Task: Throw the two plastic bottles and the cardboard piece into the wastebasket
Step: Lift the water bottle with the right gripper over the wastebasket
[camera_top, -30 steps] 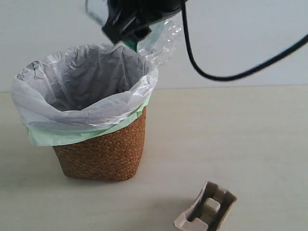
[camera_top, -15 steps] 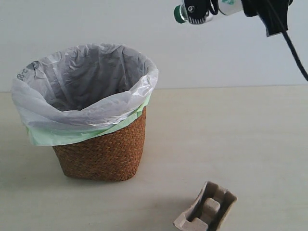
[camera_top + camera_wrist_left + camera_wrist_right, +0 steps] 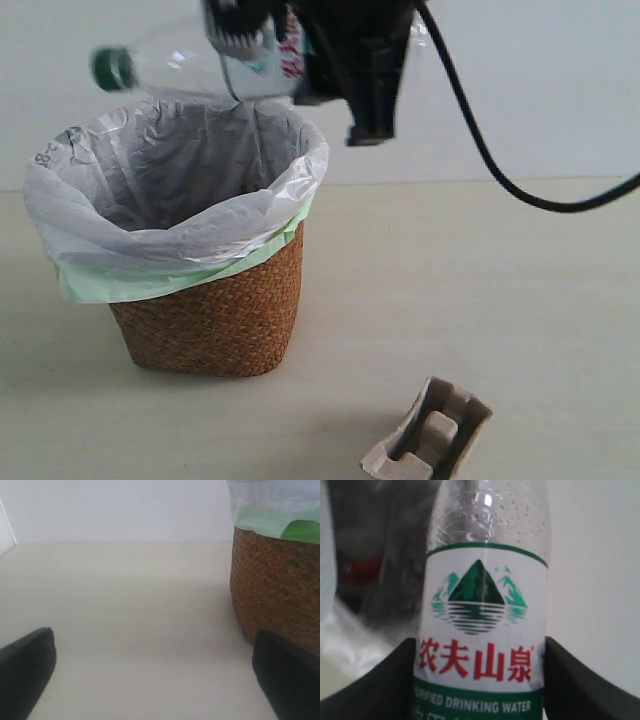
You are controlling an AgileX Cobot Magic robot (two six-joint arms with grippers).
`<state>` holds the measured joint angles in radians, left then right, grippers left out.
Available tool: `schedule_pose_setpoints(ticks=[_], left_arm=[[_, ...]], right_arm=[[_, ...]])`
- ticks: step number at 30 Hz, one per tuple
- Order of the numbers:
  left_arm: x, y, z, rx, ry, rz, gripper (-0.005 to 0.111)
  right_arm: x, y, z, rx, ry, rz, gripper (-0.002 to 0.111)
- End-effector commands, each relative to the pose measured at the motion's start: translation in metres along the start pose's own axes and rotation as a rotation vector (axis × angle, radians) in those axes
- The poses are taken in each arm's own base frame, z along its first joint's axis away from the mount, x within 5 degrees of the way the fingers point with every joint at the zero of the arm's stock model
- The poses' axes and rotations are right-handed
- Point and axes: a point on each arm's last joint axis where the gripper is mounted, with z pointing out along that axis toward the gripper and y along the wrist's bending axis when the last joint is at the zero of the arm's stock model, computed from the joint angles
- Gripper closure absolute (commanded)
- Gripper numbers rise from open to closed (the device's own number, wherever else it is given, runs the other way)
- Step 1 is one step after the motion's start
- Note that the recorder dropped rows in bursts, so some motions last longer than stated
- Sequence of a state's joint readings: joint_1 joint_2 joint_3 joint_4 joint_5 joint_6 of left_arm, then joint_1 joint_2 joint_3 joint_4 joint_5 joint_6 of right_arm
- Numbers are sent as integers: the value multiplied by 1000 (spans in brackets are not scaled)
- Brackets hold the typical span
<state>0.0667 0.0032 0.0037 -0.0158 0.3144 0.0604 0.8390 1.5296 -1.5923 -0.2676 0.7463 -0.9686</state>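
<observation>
My right gripper [image 3: 292, 48] is shut on the clear bottle [image 3: 190, 66] with the green cap [image 3: 112, 68], holding it about level above the wastebasket's [image 3: 215, 310] open mouth, cap towards the left. In the right wrist view the green-white label [image 3: 482, 630] fills the gap between both fingers [image 3: 380, 685]. Behind it a blurred dark shape with a red band [image 3: 357, 570] lies against white bag; I cannot tell if it is the red-label bottle. The beige cardboard piece [image 3: 430, 440] lies on the table at the front right. My left gripper [image 3: 155, 680] is open and empty beside the wicker wastebasket [image 3: 275, 590].
A black cable [image 3: 500, 170] hangs from the right arm across the right of the exterior view. The pale tabletop [image 3: 480, 300] stretches to the right of the basket. A plain light wall [image 3: 550, 80] stands behind.
The right gripper has swung with the bottle from the upper right back to the left and lower, over the basket. The basket and cardboard piece have not moved.
</observation>
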Motion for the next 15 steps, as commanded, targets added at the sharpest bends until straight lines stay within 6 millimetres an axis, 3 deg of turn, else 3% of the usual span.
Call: schedule_pose_setpoints(ticks=[1, 8, 13, 15], left_arm=[[-2, 0, -1, 7, -15, -9, -1], [-2, 0, -1, 7, -15, -9, -1], [-2, 0, -1, 7, -15, -9, -1], [-2, 0, -1, 7, -15, -9, -1]], right_arm=[[-20, -20, -19, 172, -269, 181, 108], [-20, -17, -17, 139, -260, 185, 108], [-4, -5, -14, 22, -75, 54, 108], [11, -2, -14, -14, 97, -24, 108]])
